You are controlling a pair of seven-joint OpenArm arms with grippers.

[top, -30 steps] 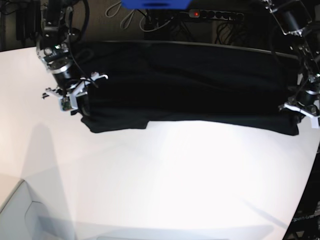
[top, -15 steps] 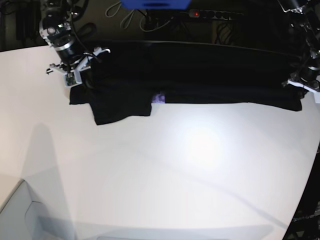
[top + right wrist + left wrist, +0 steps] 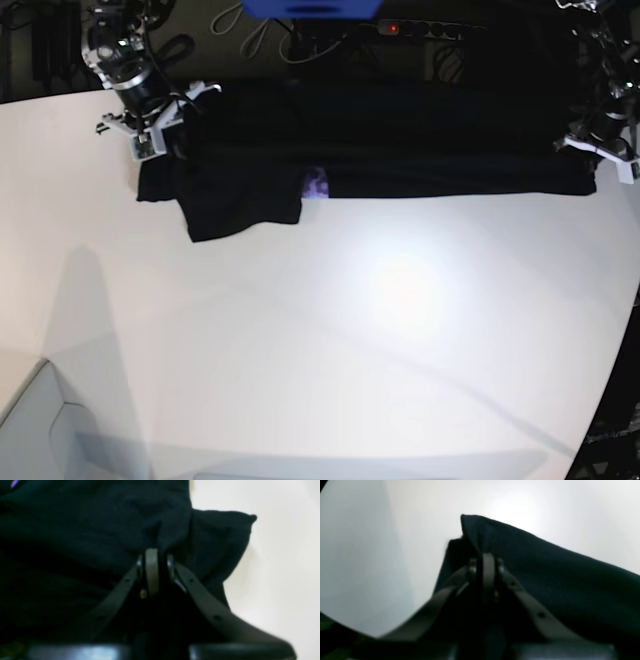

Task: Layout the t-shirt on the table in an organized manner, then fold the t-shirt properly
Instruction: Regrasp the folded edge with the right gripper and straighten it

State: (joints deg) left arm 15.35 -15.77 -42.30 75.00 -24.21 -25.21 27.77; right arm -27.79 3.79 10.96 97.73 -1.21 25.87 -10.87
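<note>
The black t-shirt [image 3: 400, 150] is stretched wide along the far edge of the white table [image 3: 330, 330], lifted at both ends. A sleeve [image 3: 240, 205] hangs onto the table at the left, and a bit of purple print [image 3: 316, 183] shows beside it. My right gripper [image 3: 160, 125] is shut on the shirt's left end; the right wrist view shows cloth [image 3: 100, 525] bunched between its closed fingers [image 3: 152, 567]. My left gripper [image 3: 600, 150] is shut on the right end; the left wrist view shows a pinched fold of cloth [image 3: 545, 567] at its fingertips [image 3: 488, 565].
A power strip [image 3: 425, 28] with a red light and cables lie behind the table's far edge. A blue object [image 3: 310, 8] sits at the top. A pale box corner [image 3: 40, 430] stands at the lower left. The table edge curves away at the right.
Both grippers have pulled the shirt toward the far edge of the table. The shirt's lower hem has risen and a purple bit of print has come into view.
</note>
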